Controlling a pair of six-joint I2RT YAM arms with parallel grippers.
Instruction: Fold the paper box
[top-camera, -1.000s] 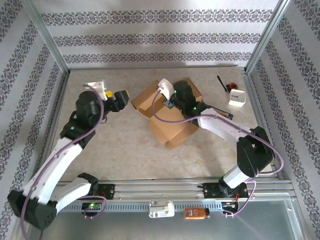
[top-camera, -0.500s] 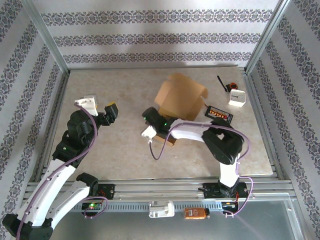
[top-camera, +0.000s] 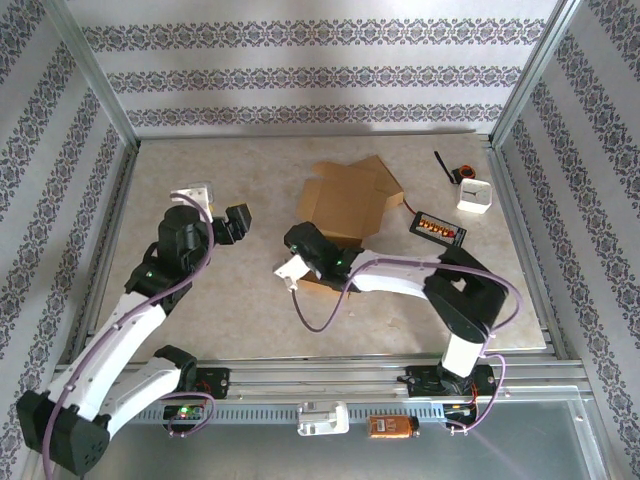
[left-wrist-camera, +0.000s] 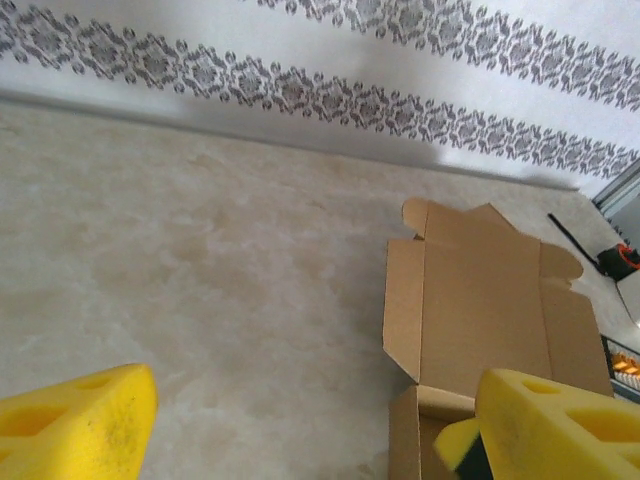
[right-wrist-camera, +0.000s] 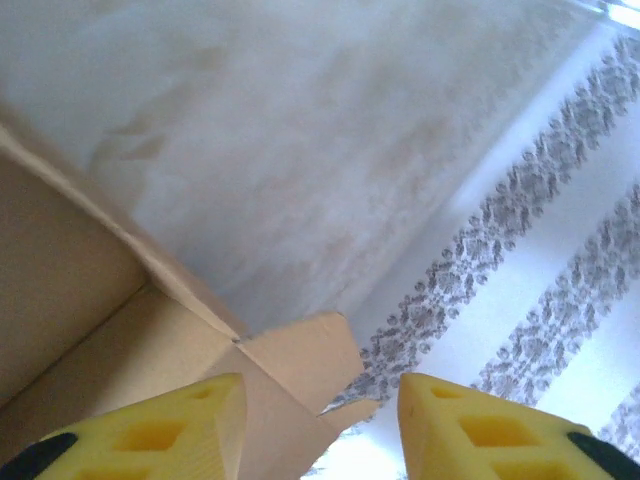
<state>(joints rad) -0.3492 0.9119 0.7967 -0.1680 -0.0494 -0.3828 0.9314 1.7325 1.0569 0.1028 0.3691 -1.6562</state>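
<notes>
Two arms flank the paper box (top-camera: 345, 200) in the top view. It lies part-opened with its flaps splayed, on the counter (top-camera: 200, 160) toward the far wall. The left end effector (top-camera: 237, 222) hovers well to its left, seemingly keeping clear. The right end effector (top-camera: 315, 258) sits over the box's left side, probably placed to lift that panel.

From the left wrist, the yellow fingers (left-wrist-camera: 80, 420) are spread wide on nothing. The box (left-wrist-camera: 480, 290) lies ahead to the right, suggesting a lined-up approach.

From the right wrist, that end effector (right-wrist-camera: 320, 420) is parted with nothing pinched. A cardboard flap (right-wrist-camera: 300, 350) stands just beyond, so it seems set to push rather than clamp.
</notes>
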